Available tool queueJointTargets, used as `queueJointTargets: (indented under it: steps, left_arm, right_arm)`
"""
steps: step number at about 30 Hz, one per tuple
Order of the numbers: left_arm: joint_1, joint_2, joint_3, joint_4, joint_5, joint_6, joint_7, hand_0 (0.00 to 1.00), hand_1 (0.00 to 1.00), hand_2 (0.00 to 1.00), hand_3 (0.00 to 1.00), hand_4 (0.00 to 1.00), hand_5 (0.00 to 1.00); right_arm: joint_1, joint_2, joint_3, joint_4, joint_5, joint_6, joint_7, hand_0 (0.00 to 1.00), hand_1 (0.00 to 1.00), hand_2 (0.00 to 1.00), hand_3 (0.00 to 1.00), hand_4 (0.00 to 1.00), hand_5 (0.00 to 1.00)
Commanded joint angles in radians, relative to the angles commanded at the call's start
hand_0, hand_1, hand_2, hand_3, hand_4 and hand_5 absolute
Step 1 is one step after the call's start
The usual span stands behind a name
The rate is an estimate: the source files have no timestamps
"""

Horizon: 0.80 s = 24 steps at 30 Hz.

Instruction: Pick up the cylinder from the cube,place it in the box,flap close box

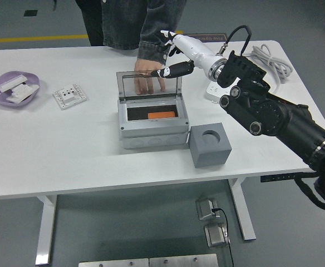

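The grey box (151, 129) stands mid-table with its clear lid (148, 83) upright at the back. An orange cylinder (162, 115) lies inside the box. To the box's right sits the grey cube (210, 146), its round hole empty. My right hand (167, 55), white with dark fingers, hovers above the lid's right top corner, fingers spread and holding nothing. A person's hand (147, 79) rests on the table just behind the lid and shows through it. My left arm is out of view.
A purple dish (13, 89) with white parts sits at the far left, a white socket plate (69, 95) beside it. A white power strip (225, 73) and its cable (269, 64) lie at the back right, behind my right arm.
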Motion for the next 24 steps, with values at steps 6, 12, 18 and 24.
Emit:
queueJointTargets:
  steps: [6,12,18,24]
  left_arm:
    - [-0.003,-0.003,0.023,0.000,-0.022,0.000,-0.005,0.630,0.644,0.605,0.618,0.658,0.241]
    - [-0.002,-0.007,0.029,0.000,-0.028,0.001,-0.007,0.630,0.645,0.605,0.618,0.659,0.241]
    - [0.001,-0.010,0.024,0.000,-0.025,0.001,-0.007,0.630,0.644,0.605,0.619,0.659,0.241]
    - [0.002,-0.014,0.030,0.000,-0.030,0.001,-0.007,0.630,0.644,0.605,0.618,0.658,0.241]
  right_arm:
    - [-0.018,0.012,-0.038,-0.018,0.023,-0.030,0.014,0.703,0.627,0.720,0.934,0.894,0.470]
    - [-0.031,0.010,-0.068,0.038,0.021,-0.047,0.008,0.705,0.627,0.718,0.932,0.894,0.475]
    - [-0.047,-0.003,-0.097,0.109,0.017,-0.055,0.004,0.710,0.626,0.720,0.940,0.888,0.478]
    - [-0.061,-0.011,-0.120,0.149,0.003,-0.060,0.002,0.709,0.627,0.718,0.936,0.886,0.477]
